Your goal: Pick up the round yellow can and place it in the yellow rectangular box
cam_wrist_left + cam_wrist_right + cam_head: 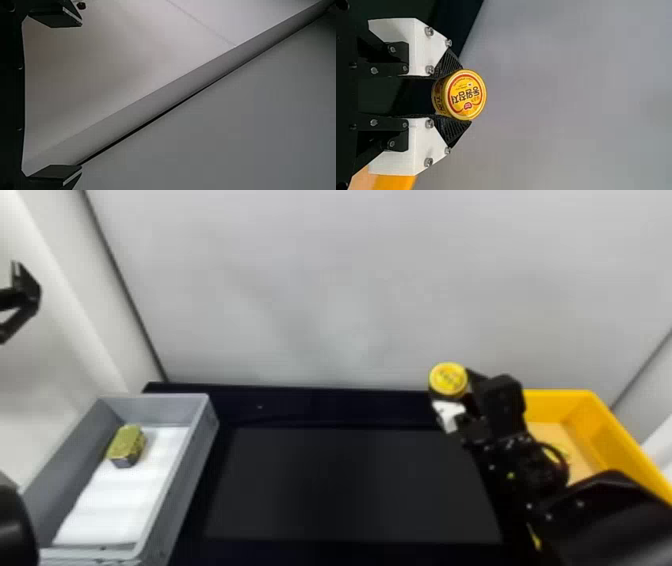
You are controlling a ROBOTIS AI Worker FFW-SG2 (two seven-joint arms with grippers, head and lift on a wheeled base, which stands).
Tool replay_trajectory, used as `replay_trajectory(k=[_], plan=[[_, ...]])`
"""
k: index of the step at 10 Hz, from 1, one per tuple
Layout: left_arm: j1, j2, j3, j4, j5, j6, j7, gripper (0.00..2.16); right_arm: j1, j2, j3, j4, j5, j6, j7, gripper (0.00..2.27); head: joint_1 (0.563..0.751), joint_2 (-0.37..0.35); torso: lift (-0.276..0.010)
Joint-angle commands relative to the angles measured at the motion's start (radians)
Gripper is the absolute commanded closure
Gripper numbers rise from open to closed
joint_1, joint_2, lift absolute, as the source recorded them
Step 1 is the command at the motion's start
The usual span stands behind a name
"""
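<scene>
While our black-and-white right hand pinches the round yellow metal can at the head view's three o'clock, picking is done; we have left carrying it toward four o'clock and releasing it inside the yellow rectangular plastic box.

Straight ahead of me, at twelve o'clock, a plain grey wall rises behind a black table, whose top carries a dark grey rectangle across its middle. A dark seam slants down at ten o'clock beside a white wall — the light is brightest there, toward its upper corner — and another seam edges a pale panel at two o'clock, with soft, uneven shading over the grey between.
</scene>
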Motion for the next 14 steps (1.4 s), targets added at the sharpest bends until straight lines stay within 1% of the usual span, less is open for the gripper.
replay_trajectory(k=[1,3,5,8,10,11,12,14], plan=[[0.0,-0.003,0.004,0.001,0.0,0.001,0.0,0.0,0.004,0.001,-0.028,-0.12,0.051,0.104,-0.026,0.83,0.686,0.014,-0.056],[0.002,-0.003,0.015,-0.001,0.0,0.001,0.0,0.0,0.032,0.001,-0.077,-0.189,0.111,0.176,-0.03,0.83,0.686,0.014,-0.056],[0.003,-0.003,0.024,-0.004,0.0,0.002,-0.002,0.0,0.057,0.0,-0.169,-0.205,0.15,0.184,-0.018,0.83,0.686,0.014,-0.056],[0.005,-0.003,0.029,-0.005,0.0,0.005,-0.002,0.0,0.077,0.003,-0.278,-0.223,0.215,0.218,-0.004,0.83,0.686,0.014,-0.056],[0.005,-0.003,0.031,-0.007,0.0,0.007,-0.002,0.0,0.126,0.015,-0.375,-0.205,0.215,0.222,-0.007,0.83,0.686,0.014,-0.056],[0.006,-0.003,0.035,-0.008,0.0,0.008,-0.002,0.0,0.15,0.023,-0.426,-0.189,0.195,0.213,-0.018,0.83,0.686,0.014,-0.056],[0.008,-0.003,0.04,-0.011,0.0,0.008,-0.002,0.0,0.167,0.032,-0.456,-0.169,0.186,0.205,-0.027,0.83,0.686,0.014,-0.056],[0.008,-0.003,0.038,-0.011,0.0,0.008,-0.002,0.0,0.201,0.041,-0.487,-0.116,0.146,0.184,-0.047,0.83,0.686,0.014,-0.056]])
